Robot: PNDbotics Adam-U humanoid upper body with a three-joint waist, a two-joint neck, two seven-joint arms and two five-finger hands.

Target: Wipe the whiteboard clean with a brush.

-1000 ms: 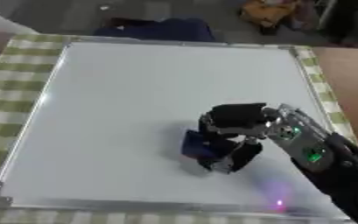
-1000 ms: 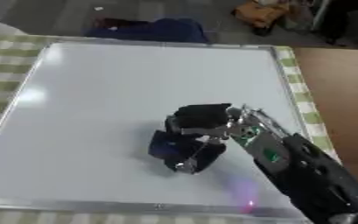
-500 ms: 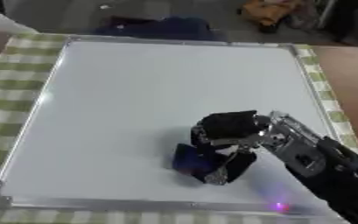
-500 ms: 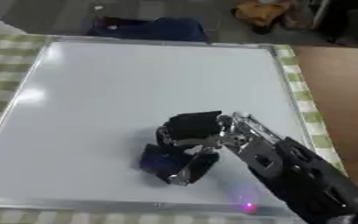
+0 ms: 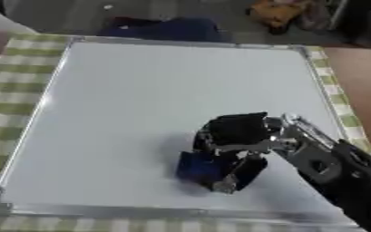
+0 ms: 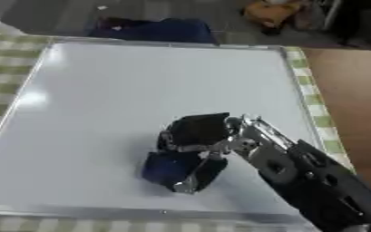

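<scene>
R hand (image 5: 234, 136) fingers curled on brush (image 5: 197, 166), on whiteboard (image 5: 140, 90).

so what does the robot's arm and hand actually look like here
Only the right arm shows, entering from the lower right. It is bulky and mostly black, with silver metal links and round joint fittings near the wrist. The right hand is black with a boxy back and dark fingers with silvery tips. No cables or readable markings are visible.

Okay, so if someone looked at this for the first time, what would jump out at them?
First the big whiteboard, filling most of the view on a green checked cloth. Then the right hand, near the board's lower middle, curled round a dark blue brush pressed onto the surface.
</scene>
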